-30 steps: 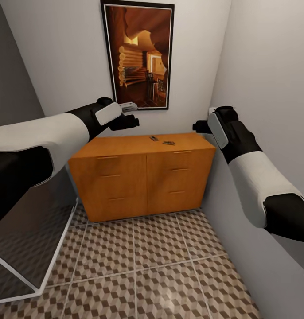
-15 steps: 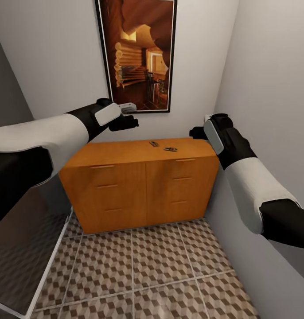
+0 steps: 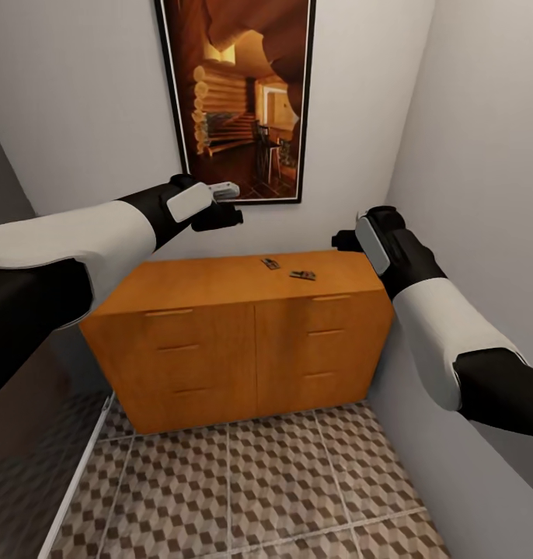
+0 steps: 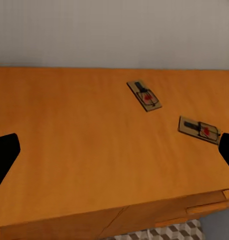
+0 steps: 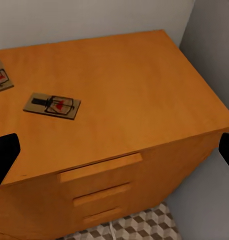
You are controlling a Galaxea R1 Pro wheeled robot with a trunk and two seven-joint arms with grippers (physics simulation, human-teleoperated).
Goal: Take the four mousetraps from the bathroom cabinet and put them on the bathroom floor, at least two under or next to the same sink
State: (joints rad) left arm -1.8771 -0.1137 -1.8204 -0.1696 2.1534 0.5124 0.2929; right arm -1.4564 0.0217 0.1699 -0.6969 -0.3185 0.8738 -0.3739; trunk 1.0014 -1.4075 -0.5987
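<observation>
— Head view: hovering over an orange cabinet (image 3: pixel 243 326) at frame centre, two mousetraps (image 3: pixel 288 269) lying flat on its top, right of centre, a little apart. Left gripper (image 3: pixel 220 203) hanging mid-left, right gripper (image 3: pixel 346 239) mid-right, both above the cabinet top and clear of the traps. Finger spread impossible to tell from here. Cube-patterned bathroom floor (image 3: pixel 243 497) spreading along the bottom.

— Left wrist view?

— Looking down on the same top: far mousetrap (image 4: pixel 144 95) upper centre, near mousetrap (image 4: pixel 200 129) at right. Dark fingertips (image 4: pixel 4 155) sitting at opposite edges of the frame, spread wide, holding nothing.

— Right wrist view?

— Showing the near trap (image 5: pixel 52 105) at left centre, the other cut off at the left edge. Fingertips (image 5: pixel 3 157) again at opposite edges, wide apart, empty.

— Handling?

— Likely light, thin and stiff, lying nearly flush with the wood. Probably best pinching across the short sides of the wooden base, avoiding the wire bar. Risking sliding on the smooth top.
</observation>
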